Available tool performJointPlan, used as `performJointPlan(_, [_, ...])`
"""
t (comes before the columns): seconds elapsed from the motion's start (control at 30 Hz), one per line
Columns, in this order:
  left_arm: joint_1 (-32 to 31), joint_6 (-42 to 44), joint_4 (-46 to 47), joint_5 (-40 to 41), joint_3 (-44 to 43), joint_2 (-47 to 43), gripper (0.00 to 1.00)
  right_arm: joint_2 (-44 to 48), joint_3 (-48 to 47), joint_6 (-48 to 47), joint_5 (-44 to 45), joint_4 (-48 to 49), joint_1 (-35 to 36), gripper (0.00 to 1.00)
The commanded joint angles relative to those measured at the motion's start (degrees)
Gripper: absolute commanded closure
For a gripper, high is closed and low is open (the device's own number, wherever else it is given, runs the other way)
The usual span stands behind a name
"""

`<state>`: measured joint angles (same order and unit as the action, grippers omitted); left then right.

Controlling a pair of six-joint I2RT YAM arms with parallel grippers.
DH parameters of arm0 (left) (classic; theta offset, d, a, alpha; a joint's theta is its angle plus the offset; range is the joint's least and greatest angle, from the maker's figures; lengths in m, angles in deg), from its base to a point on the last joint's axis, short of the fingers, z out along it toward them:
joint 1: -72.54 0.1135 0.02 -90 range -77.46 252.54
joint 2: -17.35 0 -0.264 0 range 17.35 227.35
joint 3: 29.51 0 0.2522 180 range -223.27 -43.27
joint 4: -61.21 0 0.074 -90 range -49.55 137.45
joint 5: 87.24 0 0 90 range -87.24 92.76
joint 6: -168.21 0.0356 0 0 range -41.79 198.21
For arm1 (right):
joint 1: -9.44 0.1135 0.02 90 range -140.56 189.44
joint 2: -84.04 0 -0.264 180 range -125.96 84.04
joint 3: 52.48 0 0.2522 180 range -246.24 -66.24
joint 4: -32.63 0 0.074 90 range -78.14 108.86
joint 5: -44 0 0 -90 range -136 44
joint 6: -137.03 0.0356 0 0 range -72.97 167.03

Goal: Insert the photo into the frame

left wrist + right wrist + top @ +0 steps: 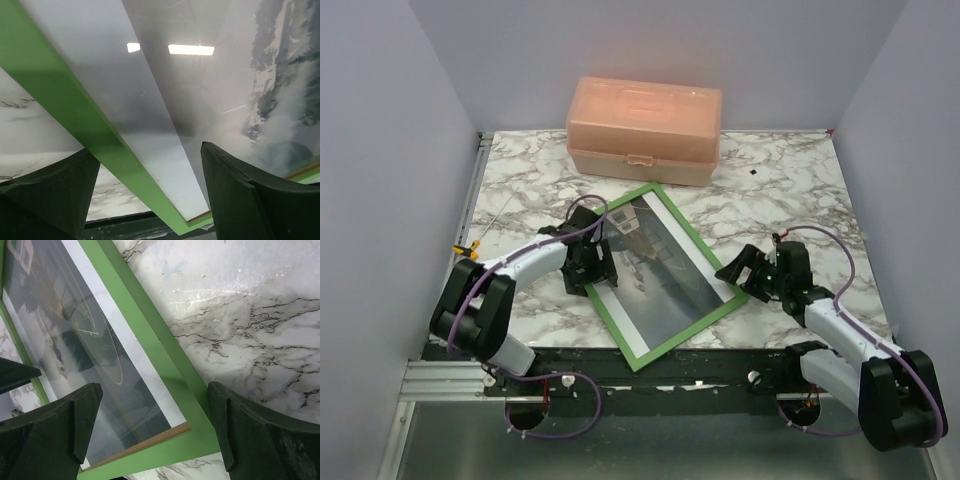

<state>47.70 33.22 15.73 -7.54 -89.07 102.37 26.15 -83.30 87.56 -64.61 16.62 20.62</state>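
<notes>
Photo (655, 270) within the frame (695, 240) on the counter (790, 190).
We see left end effector (147, 150) and right end effector (155, 387) released, over opposite frame edges.

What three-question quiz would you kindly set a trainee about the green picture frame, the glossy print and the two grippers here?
1. True or false: the peach plastic box stands apart from the thin green rectangular frame.
2. The large glossy landscape photo lies: A) within the frame's border; B) under the box; C) on the box's lid.
3. Fill in: the jaws of the left gripper and the right gripper are both ____.
Key: 1 true; 2 A; 3 open.
</notes>
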Motion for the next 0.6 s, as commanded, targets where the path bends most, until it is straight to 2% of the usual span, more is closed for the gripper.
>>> performJointPlan(0.0, [-5.21,1.04,11.14,-3.58,-5.67,9.48,0.17,-0.96,4.60,4.99,-14.96,-11.56,2.86,0.04])
performJointPlan(0.1, [-6.81,1.47,10.35,-2.75,-9.17,12.37,0.17,0.02,5.21,4.42,-16.87,-12.27,2.87,0.04])
performJointPlan(0.23, [-8.67,2.87,7.26,-2.46,-14.27,15.81,0.17,2.43,4.13,1.36,-17.51,-18.33,3.05,0.04])
performJointPlan(0.57, [-9.52,2.83,8.18,-2.87,-13.34,14.26,0.17,13.72,4.33,-0.42,-18.95,-31.32,3.06,0.04])
